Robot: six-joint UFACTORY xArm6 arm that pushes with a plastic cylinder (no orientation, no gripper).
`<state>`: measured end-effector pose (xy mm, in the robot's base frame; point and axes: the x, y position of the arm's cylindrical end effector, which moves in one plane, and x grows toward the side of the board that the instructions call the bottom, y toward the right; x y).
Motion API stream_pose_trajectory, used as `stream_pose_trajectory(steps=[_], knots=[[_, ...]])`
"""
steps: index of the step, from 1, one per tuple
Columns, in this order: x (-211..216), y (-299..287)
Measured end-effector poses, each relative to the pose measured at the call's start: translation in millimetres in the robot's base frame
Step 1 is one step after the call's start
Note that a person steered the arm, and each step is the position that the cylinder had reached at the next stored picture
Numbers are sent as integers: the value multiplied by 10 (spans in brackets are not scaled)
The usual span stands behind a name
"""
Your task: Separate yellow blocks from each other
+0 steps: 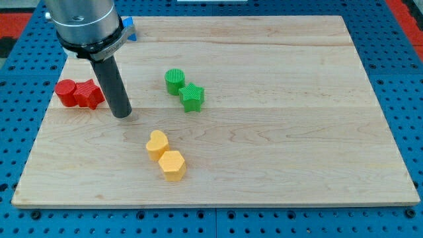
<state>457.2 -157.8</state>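
Two yellow blocks lie touching near the board's lower middle: a yellow heart (157, 144) and, just below and right of it, a yellow hexagon (172, 165). My tip (121, 115) rests on the board up and to the left of the yellow heart, a short gap away, touching neither yellow block. The dark rod rises from it to the arm at the view's top left.
Two red blocks (79, 93) sit together just left of the rod. A green cylinder (175, 80) and a green star (192, 97) touch above the yellow pair. A blue block (130, 28) peeks out behind the arm. The wooden board (297, 132) has edges all round.
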Motion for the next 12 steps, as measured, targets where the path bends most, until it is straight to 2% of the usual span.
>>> stream_pose_trajectory(steps=[3,6,7,8,11,12], knots=[[186,19],[1168,117],[1479,663],[1567,1167],[758,1129],[713,1077]])
